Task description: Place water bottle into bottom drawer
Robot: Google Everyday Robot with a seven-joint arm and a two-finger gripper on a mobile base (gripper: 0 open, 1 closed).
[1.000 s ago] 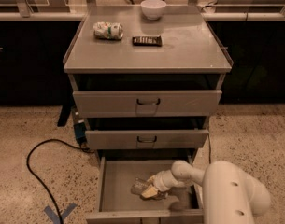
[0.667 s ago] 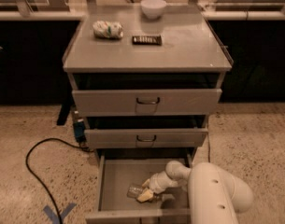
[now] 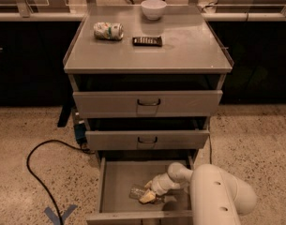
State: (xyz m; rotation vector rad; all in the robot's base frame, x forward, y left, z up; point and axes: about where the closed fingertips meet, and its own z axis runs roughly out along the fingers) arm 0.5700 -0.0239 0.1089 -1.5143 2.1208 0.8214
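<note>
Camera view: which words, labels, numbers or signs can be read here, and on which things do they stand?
No text can be read.
On the crushed can: print too blurred.
On the dark flat device: marks too small.
On the water bottle, at the gripper inside the bottom drawer: label unreadable.

Grey tabletop (image 3: 189, 46) holds a crushed can (image 3: 108, 30), white bowl (image 3: 153, 8) and dark flat device (image 3: 147, 41). The end effector (image 3: 148, 197) sits in the bottom drawer (image 3: 119, 177).

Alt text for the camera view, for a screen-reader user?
The gripper reaches down into the open bottom drawer, at the water bottle lying on its grey floor. A crushed can, white bowl and dark flat object sit on the cabinet top.
</note>
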